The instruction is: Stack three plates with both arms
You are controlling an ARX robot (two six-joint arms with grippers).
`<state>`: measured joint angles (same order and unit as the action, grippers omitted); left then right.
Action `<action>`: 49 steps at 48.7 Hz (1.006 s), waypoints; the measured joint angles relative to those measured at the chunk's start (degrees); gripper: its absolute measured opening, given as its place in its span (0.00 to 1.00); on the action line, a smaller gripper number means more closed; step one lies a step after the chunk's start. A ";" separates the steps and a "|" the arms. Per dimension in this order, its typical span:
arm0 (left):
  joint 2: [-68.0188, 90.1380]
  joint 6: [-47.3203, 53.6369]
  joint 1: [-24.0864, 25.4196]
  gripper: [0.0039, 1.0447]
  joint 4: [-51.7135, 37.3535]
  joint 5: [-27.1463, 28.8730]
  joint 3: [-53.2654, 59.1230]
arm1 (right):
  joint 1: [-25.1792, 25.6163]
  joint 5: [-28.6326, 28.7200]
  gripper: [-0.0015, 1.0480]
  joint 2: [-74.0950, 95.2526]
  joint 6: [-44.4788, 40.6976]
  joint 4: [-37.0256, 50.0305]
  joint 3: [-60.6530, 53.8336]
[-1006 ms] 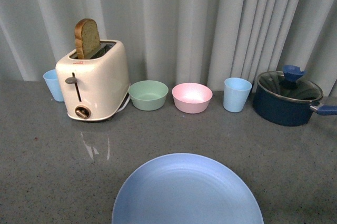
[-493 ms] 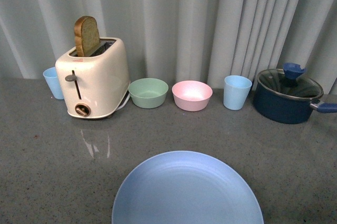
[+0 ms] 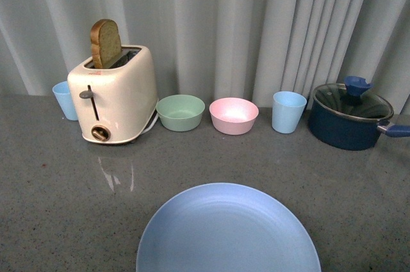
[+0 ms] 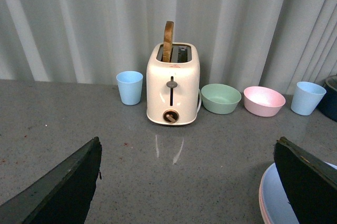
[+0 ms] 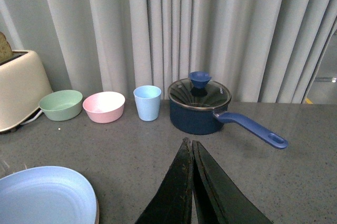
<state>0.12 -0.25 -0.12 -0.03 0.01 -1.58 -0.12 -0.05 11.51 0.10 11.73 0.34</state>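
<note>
Your light blue plate [image 3: 227, 230] lay on the grey surface [image 3: 57, 182] at the near edge of the front view, topmost of a stack: the left wrist view showed a pink rim [image 4: 261, 204] just beneath it. Your left hand [image 4: 187, 182] hung above the surface with its fingers spread wide apart and nothing between them. Your right hand [image 5: 192, 182] had its fingers pressed together, holding nothing. Behind the stack stood the toaster [image 3: 115, 96], a green bowl [image 3: 180, 113], a pink bowl [image 3: 234, 116] and the lidded pot [image 3: 351, 117].

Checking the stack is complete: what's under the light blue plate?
The left wrist view shows a pink rim beneath the light blue plate edge. A third, beige plate shows beneath the top plate at its right edge.
</note>
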 joint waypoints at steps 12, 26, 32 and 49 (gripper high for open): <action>0.02 0.00 0.00 0.94 0.00 0.02 0.00 | 0.02 0.11 0.03 -11.13 -0.02 -11.37 0.02; -0.02 0.02 0.00 0.94 0.00 0.00 0.00 | 0.02 0.11 0.36 -11.26 -0.11 -11.69 0.02; -0.04 0.02 0.00 0.94 0.00 0.00 0.00 | 0.02 0.11 0.61 -11.26 -0.11 -11.69 0.02; -0.02 0.00 0.00 0.94 0.00 0.00 0.00 | 0.02 0.11 0.93 -11.26 -0.09 -11.69 0.02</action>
<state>0.10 -0.25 -0.12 -0.03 0.01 -1.58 -0.10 0.05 0.25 0.01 0.03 0.36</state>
